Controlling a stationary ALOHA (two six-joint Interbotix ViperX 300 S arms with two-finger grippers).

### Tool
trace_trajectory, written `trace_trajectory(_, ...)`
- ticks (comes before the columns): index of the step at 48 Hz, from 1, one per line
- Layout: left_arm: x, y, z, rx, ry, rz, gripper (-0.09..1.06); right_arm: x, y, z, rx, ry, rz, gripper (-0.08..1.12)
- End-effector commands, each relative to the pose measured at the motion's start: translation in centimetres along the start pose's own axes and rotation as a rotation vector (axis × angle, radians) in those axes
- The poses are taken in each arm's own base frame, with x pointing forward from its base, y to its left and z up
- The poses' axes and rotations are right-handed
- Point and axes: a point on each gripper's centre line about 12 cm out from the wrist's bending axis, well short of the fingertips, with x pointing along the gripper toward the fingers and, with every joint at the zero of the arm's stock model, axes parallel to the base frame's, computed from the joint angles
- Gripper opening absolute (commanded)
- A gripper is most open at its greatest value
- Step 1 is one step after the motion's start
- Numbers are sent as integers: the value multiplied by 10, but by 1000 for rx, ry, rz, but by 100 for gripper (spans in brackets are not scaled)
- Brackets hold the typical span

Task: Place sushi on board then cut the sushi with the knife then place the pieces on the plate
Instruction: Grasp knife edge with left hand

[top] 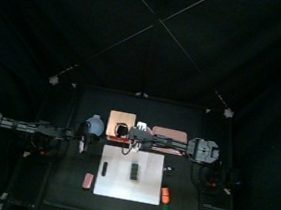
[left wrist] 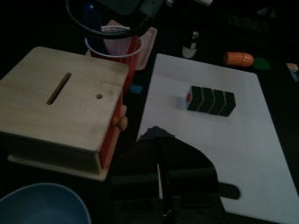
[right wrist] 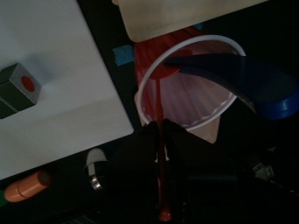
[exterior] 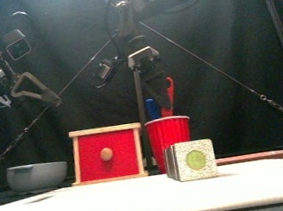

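R pincer (top: pixel 139 130) pinching red knife (right wrist: pixel 160 179) at cup (exterior: pixel 170 138) | sushi roll (top: pixel 134 167) lying 6 o'clock from it, axis 12–6 | L pincer (left wrist: pixel 170 164): empty

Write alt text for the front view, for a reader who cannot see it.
A sushi roll stands on a white board, up front. Behind it: a red cup holding a blue knife and a red knife, a wooden box, a bowl. The right gripper hangs above the cup, the left gripper high at the left.
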Motion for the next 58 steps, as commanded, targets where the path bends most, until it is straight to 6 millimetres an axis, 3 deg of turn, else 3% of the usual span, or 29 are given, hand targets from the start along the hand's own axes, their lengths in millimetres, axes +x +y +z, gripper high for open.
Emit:
trace_trajectory(1, 1, 0, 5, 0, -14, 1, -1, -25, -8, -5, 18, -59, 11, 23)
trace_trajectory(12, 1, 0, 5, -1, -16, 1, -1, -55, -15, -14, 39, -119, 23, 23)
trace_trajectory(24, 1, 0, 7, -1, -19, 1, -1, -92, -26, -37, 62, -201, 33, 23)
trace_trajectory(39, -2, -1, 19, 5, -69, -5, -1, -155, -36, -87, 91, -367, 3, 23)
trace_trajectory(58, -11, -6, 47, 7, -193, -21, 0, -196, -9, -145, 143, -625, -175, 23)
